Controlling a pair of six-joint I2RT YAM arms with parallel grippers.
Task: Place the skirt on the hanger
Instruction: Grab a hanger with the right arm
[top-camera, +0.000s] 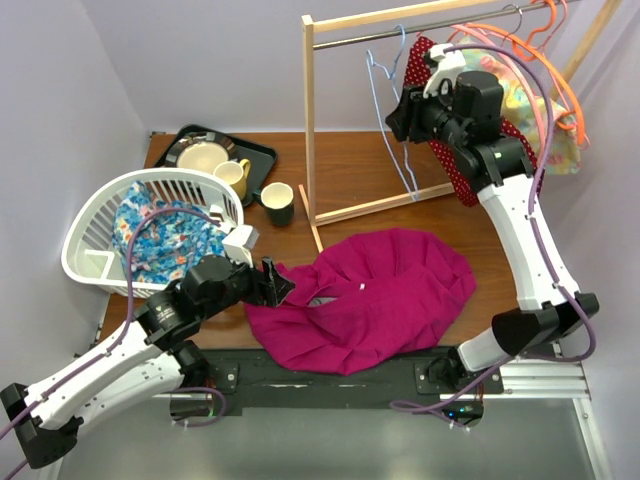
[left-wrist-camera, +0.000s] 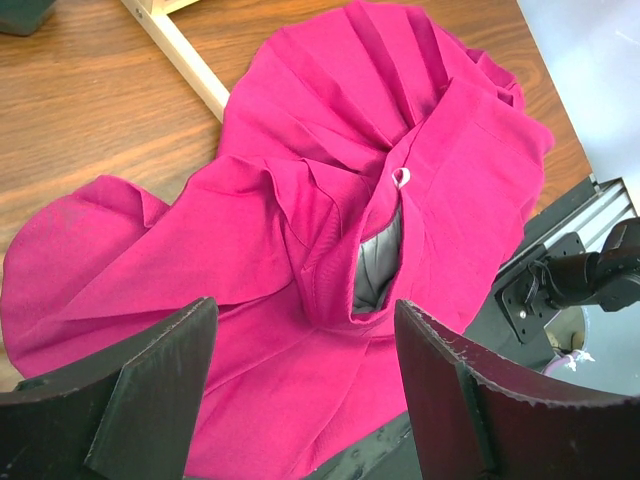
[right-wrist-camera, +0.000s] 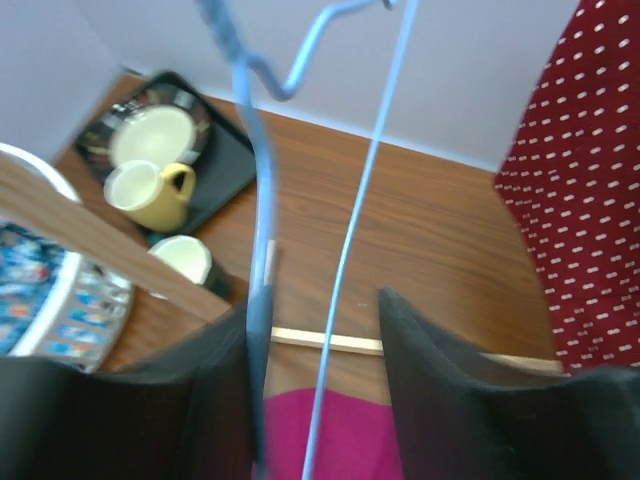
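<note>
Top external: magenta skirt lies crumpled on the table, near the wooden rack. Left gripper is spread just above the skirt's opening (grey lining showing). Right gripper is spread around the blue wire hanger.

**Two arms, jaws parted on both**

Left arm: stretched low and forward from its base, wrist turned inward. Left gripper: pitched downward, dark fingers spread wide.

Right arm: reared up tall, elbow raised, forearm reaching away and leftward. Right gripper: carried high, aimed to the left, fingers apart with a narrower gap.
</note>
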